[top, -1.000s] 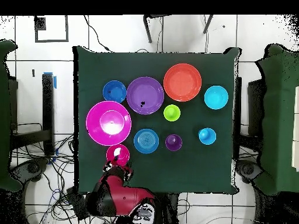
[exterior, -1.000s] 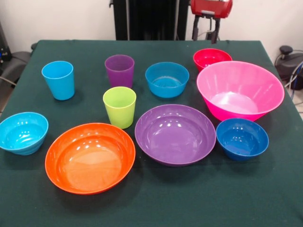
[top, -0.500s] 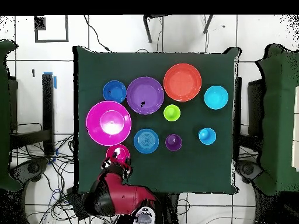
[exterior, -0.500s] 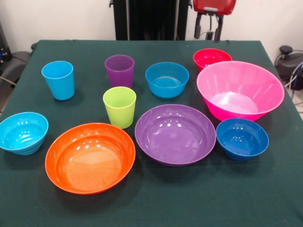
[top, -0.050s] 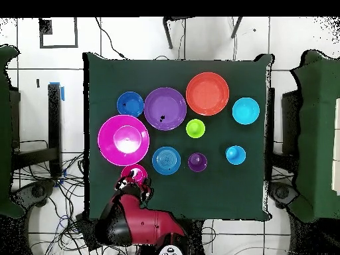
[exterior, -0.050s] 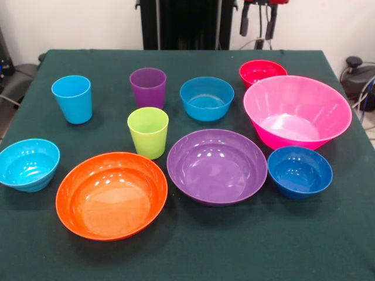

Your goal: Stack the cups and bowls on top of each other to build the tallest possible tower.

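From my remote station I see every cup and bowl standing upright, mouth up, separately on the green bench (exterior, -0.050s: 328,246); nothing is stacked. The tool (exterior, -0.050s: 258,20) hangs at the far edge, its two fingers apart and empty, above and just behind the red bowl (exterior, -0.050s: 262,70). The lime green cup (exterior, -0.050s: 148,132) stands mid-bench, between the purple cup (exterior, -0.050s: 147,86) and orange bowl (exterior, -0.050s: 111,195).

The front cup (exterior, -0.050s: 147,132) stands at one o'clock from the left wide bowl (exterior, -0.050s: 111,196). The deep bowl (exterior, -0.050s: 297,111) sits at two o'clock from the right wide bowl (exterior, -0.050s: 217,165).
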`<state>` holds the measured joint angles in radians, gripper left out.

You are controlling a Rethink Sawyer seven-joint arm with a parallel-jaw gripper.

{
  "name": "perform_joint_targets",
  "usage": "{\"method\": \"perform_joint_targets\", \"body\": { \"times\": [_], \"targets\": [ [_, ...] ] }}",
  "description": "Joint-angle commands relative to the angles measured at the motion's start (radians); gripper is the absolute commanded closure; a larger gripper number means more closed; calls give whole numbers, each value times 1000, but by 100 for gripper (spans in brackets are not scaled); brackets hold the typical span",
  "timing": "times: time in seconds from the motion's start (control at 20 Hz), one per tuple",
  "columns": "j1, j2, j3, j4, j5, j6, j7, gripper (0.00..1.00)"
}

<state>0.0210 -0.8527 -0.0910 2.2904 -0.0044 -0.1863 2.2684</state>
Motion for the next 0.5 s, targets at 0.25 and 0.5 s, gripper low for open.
{"method": "perform_joint_targets", "body": {
  "times": [0.25, 0.5],
  "targets": [
    [-55, 90, 105, -97, -44, 13, 79, 0],
    [-50, 160, 88, -124, -52, -63, 88, 0]
  ]
}}
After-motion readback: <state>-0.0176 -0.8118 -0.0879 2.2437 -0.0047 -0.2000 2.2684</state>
